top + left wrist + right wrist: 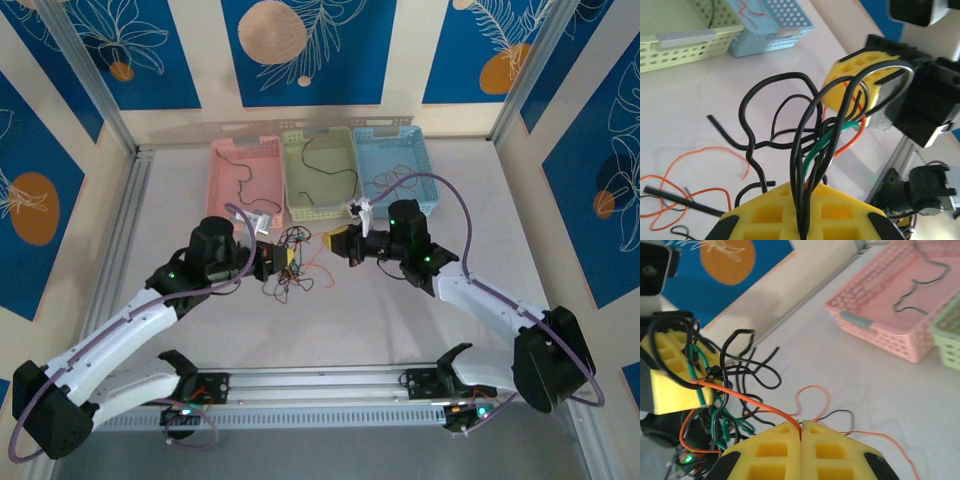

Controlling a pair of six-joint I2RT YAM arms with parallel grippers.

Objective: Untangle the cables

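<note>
A tangle of thin black, orange and green cables [289,271] hangs between my two grippers over the white table. My left gripper [805,222] is shut on a bunch of black cables [799,150], and a green cable [826,144] runs beside them. My right gripper [801,434] is shut on a single orange cable [750,399] that leads back into the knot at the left gripper [671,371]. From above, the left gripper [283,259] and right gripper [331,243] face each other a short way apart. Loose orange loops [685,162] lie on the table.
Three baskets stand side by side at the back: pink [222,172] holding a black cable [916,289], green [296,190] holding a black cable, blue [428,170] holding orange cables. Lilac hoses [455,205] arch over both arms.
</note>
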